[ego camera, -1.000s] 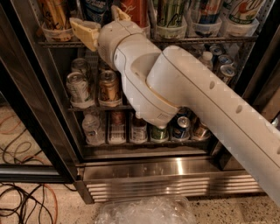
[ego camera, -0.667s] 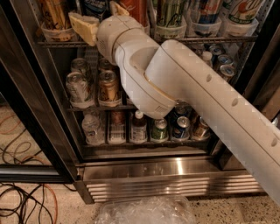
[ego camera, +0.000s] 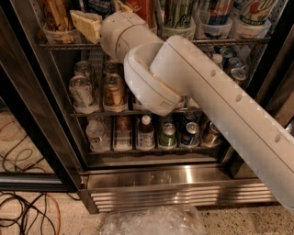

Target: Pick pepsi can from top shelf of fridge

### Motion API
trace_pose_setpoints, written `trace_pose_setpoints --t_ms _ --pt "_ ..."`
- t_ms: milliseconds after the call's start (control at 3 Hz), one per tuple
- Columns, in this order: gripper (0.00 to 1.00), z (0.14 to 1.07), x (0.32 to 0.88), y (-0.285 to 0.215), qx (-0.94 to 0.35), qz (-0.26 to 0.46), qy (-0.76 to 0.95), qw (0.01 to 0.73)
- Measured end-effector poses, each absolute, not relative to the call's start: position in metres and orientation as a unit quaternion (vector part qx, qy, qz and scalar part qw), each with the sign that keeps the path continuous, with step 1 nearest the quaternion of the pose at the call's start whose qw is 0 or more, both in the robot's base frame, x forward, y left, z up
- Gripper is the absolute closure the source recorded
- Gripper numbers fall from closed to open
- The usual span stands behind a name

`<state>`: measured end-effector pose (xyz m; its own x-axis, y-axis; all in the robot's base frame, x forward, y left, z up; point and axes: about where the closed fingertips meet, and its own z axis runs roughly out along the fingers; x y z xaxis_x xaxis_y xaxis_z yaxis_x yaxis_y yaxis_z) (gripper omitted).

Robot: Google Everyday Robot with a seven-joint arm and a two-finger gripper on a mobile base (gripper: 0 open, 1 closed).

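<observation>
The fridge (ego camera: 179,192) stands open in front of me. Its top shelf (ego camera: 229,41) is a wire rack with translucent cup holders (ego camera: 59,35). A dark blue can, apparently the pepsi can (ego camera: 98,5), stands in the left part of that shelf, its top cut off by the frame edge. A red can (ego camera: 142,8) stands just right of it. My gripper (ego camera: 104,14) is at the top shelf, open, with one beige finger (ego camera: 87,25) left of the dark can and the other finger (ego camera: 123,5) right of it. My white arm hides the shelf's middle.
Silver and bronze cans (ego camera: 82,92) stand on the middle rack, with bottles and cans (ego camera: 146,133) on the lower rack. The black door frame (ego camera: 32,119) runs down the left. Cables (ego camera: 23,215) lie on the floor at left and crumpled clear plastic (ego camera: 151,222) at the bottom.
My arm has moved up and a little left, carrying the gripper further into the top shelf around the dark can. The cans have not moved.
</observation>
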<state>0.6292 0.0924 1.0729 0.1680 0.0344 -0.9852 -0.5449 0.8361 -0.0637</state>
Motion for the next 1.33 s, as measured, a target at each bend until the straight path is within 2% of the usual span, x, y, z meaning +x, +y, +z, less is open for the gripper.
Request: trace_pose_setpoints --t_ms 333,667,1000,1333 --pt "0.29 1.0686 0.6574 0.1009 -0.207 0.213 0.609 0.735" --pt "0.28 1.0688 0.6586 0.1022 -0.208 0.215 0.608 0.735" --pt "0.47 1.0688 0.6586 0.1022 -0.208 0.215 0.608 0.735" --pt "0.7 1.0688 0.6586 0.1022 -0.208 0.215 0.608 0.735"
